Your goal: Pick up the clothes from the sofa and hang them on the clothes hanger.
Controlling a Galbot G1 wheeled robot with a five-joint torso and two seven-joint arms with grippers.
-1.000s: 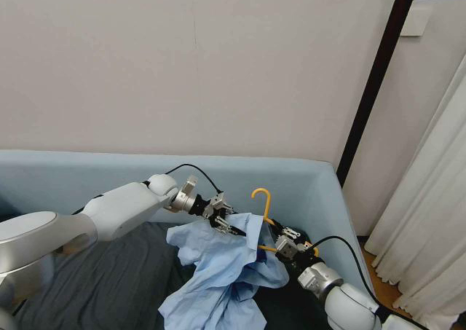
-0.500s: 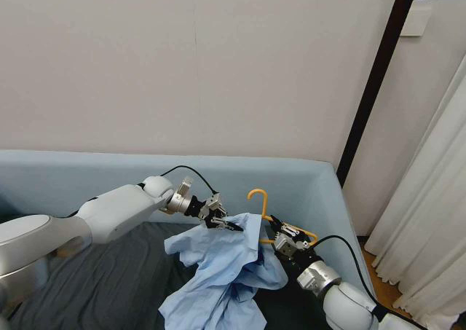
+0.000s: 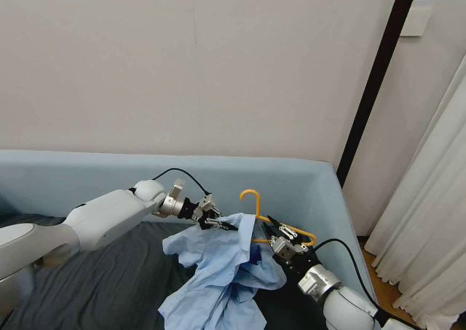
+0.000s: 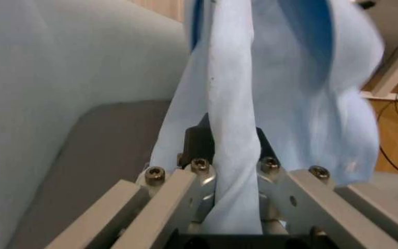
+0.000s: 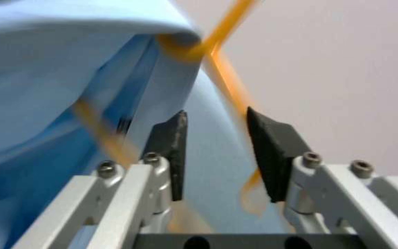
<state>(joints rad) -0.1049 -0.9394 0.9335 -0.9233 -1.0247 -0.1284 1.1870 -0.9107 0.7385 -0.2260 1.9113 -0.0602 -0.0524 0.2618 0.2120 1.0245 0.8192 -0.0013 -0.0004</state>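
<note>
1. Your left tool point(image 3: 216, 223) is clenched on a fold of the light blue shirt point(image 3: 218, 272), and the cloth runs straight up between its pads.
2. Your right tool point(image 3: 279, 235) is part open. The pads stand apart, with a bar of the orange hanger point(image 3: 250, 194) running behind one of them.
3. The shirt's upper edge is lifted against the hanger. The rest of it hangs in a bunch over the dark seat near the right end of the pale blue sofa point(image 3: 73, 171).
4. You have one shirt, one hanger and two tools.
</note>
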